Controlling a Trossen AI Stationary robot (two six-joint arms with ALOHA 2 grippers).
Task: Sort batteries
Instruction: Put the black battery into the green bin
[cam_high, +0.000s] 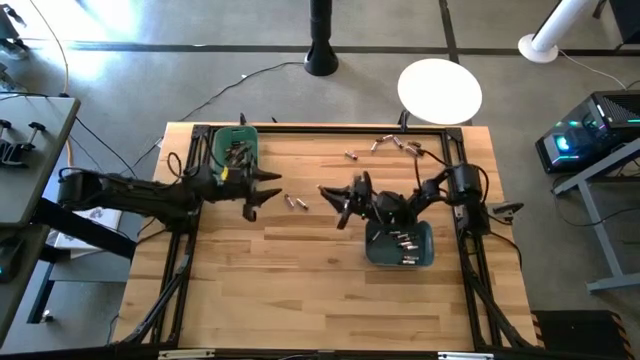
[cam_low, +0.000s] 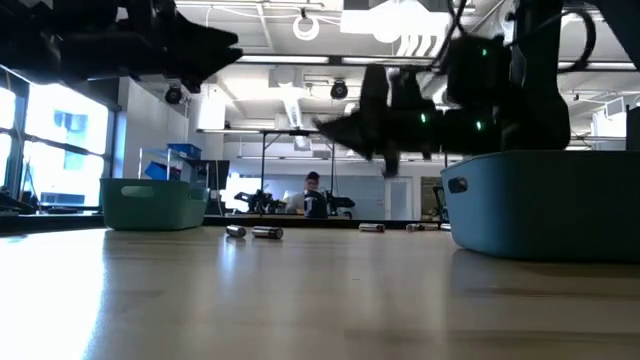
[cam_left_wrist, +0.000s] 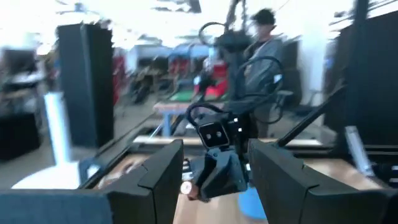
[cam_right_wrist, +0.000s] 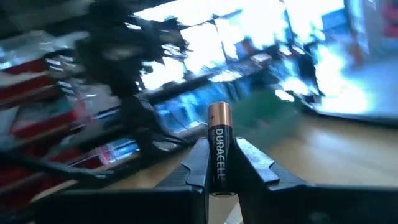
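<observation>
Batteries (cam_high: 296, 203) lie loose on the tabletop (cam_high: 300, 280), two near the middle and more along the far edge (cam_high: 395, 144). Others sit in the green bin (cam_high: 235, 147) and the teal bin (cam_high: 400, 243). The right hand (cam_right_wrist: 219, 163) is clenched on one copper-topped battery (cam_right_wrist: 219, 152), above the tabletop just beside the teal bin. The left hand (cam_high: 262, 190) is released, beside the green bin.

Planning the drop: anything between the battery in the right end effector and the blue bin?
Nothing visible. The right end effector is shut on a copper-topped black Duracell battery, raised off the wood just beside the blue rectangular plastic bin, with no object between them.
</observation>
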